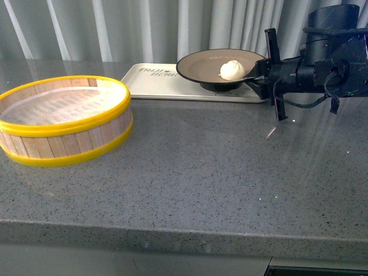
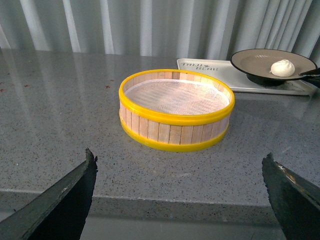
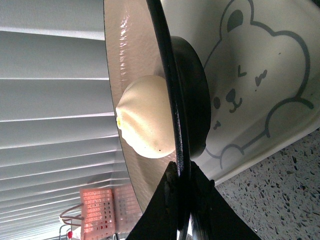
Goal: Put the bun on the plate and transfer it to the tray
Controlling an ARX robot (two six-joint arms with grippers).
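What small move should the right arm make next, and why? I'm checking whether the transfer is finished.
Probably open the right gripper and back away. It is pinched on the rim of the plate, whose black base appears to be already on the tray, with the bun sitting on the plate. Contact under the base isn't fully clear, so lowering slightly first may be safer.

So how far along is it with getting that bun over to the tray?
Nearly finished. Done: the bun already sits on the plate. In hand: the right hand is clamped on the plate's rim, with the plate over the tray; whether it has touched down I cannot tell. Left: set it down and let go. The left hand hangs open near the steamer basket, idle.
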